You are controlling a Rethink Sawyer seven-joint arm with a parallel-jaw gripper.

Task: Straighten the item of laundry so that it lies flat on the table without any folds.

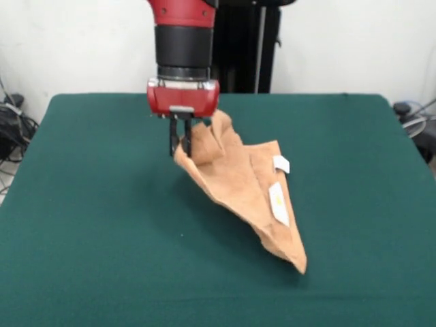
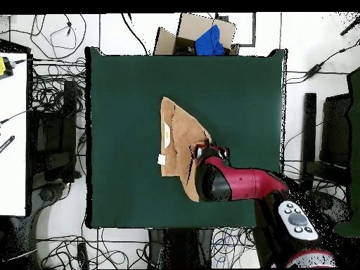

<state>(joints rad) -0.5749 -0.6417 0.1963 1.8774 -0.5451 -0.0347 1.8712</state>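
Observation:
The item of laundry (image 1: 242,184) is an orange-tan towel with two small white tags. It hangs in a folded, pointed shape, its upper corner lifted off the table (image 1: 102,225) and its lower tip resting on the green top toward the front. My gripper (image 1: 180,144) is shut on that raised corner, its dark fingers pinching the cloth. In the overhead view the towel (image 2: 179,137) lies as a long crumpled wedge near the table's (image 2: 126,98) middle. There the arm covers the gripper and part of the cloth.
A cardboard box (image 2: 193,31) with blue cloth in it sits beyond one table edge. Cables and dark equipment (image 2: 53,133) line the floor around the table. The red arm (image 2: 239,184) reaches in over one side.

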